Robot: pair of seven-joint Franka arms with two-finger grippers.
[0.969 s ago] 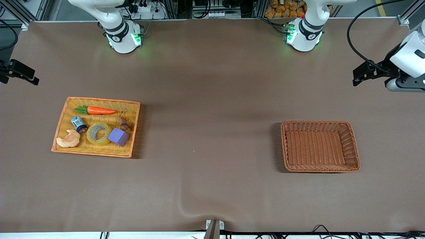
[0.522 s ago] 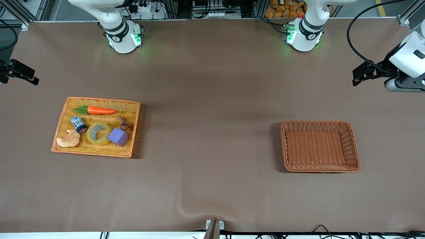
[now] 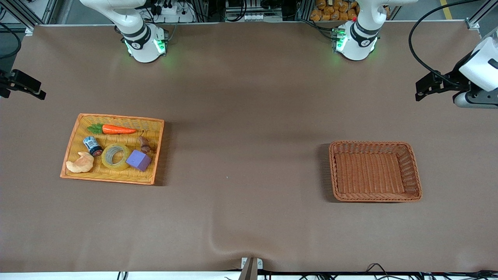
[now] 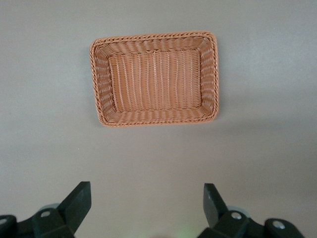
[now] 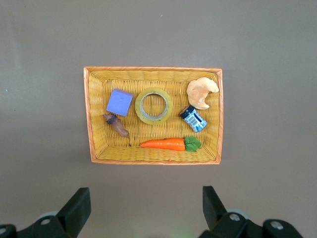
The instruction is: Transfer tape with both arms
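Observation:
The tape [image 3: 115,156], a yellowish ring with a pale core, lies flat in the yellow tray [image 3: 116,116] toward the right arm's end of the table, between a purple cube [image 3: 138,160] and a small blue-labelled jar [image 3: 92,145]. The right wrist view shows the tape [image 5: 154,105] from above in the tray [image 5: 148,69]. My right gripper [image 5: 147,198] hangs high over bare table beside the tray, open and holding nothing; it shows at the front view's edge [image 3: 39,91]. My left gripper [image 4: 147,198] hangs high near the brown basket [image 4: 148,38], open and holding nothing.
Also in the tray are a carrot [image 3: 116,129], a croissant-shaped bread [image 3: 79,163] and a small brown piece [image 3: 144,144]. The brown wicker basket [image 3: 373,144] stands toward the left arm's end with nothing in it. Brown table cover lies between tray and basket.
The left arm's hand has shifted slightly toward the edge of the front view. The right arm and the things in the tray have not moved.

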